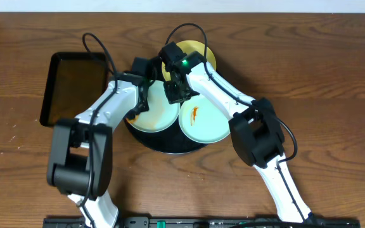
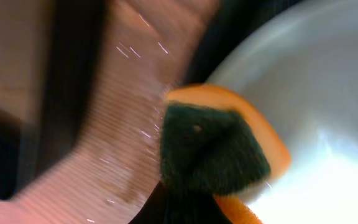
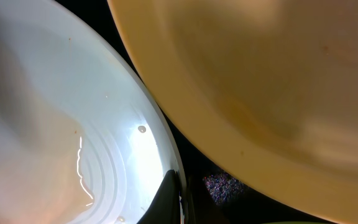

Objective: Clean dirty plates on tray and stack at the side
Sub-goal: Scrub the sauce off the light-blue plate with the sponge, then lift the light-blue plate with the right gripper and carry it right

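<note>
- Desk (image 1: 334,76) carries the lot; round black tray (image 1: 160,143) under both grippers.
- Yellow plate (image 1: 203,52) just behind R gripper (image 1: 177,94), smeared mint plate (image 1: 204,120) beside it, second mint plate (image 1: 160,115) btwn grippers.
- R gripper: shut.
- L gripper (image 1: 139,104) clamped on sponge (image 2: 213,149), touching second mint plate's edge.

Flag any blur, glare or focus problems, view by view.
Overhead: sharp, evenly lit. Left wrist: background streaked by motion blur, sponge clearer, bright glare on the mint plate. Right wrist: very close and soft; thin glare streaks on the whitish plate, yellow plate dim and unfocused.
</note>
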`<control>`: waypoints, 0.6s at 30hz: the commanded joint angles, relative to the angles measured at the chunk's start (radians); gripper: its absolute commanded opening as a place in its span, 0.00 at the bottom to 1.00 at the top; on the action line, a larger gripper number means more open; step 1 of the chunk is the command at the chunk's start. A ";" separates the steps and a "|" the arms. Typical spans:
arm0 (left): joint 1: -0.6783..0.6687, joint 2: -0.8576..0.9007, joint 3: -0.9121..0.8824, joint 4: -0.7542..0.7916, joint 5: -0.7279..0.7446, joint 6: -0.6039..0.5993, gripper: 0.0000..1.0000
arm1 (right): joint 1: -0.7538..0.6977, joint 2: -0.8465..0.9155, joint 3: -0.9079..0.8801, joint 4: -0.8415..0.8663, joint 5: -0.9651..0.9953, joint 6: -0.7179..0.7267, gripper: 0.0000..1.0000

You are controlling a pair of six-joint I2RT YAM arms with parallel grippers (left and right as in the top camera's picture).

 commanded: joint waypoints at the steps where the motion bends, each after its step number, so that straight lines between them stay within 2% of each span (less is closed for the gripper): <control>1: 0.020 -0.116 0.037 0.027 -0.135 0.012 0.07 | -0.008 0.033 -0.031 -0.011 0.051 -0.028 0.01; 5: 0.046 -0.233 0.037 0.072 -0.031 0.012 0.07 | -0.006 0.011 0.006 -0.023 0.048 -0.039 0.01; 9: 0.153 -0.330 0.037 0.122 0.085 0.016 0.07 | -0.006 -0.052 0.055 -0.031 0.074 -0.079 0.01; 12: 0.297 -0.328 0.037 0.179 0.257 0.096 0.07 | -0.005 -0.109 0.065 -0.034 0.179 -0.098 0.01; 14: 0.381 -0.301 0.037 0.204 0.361 0.160 0.08 | 0.000 -0.148 0.065 -0.034 0.218 -0.167 0.01; 18: 0.509 -0.254 0.037 0.211 0.391 0.167 0.07 | 0.037 -0.232 0.065 -0.032 0.386 -0.259 0.01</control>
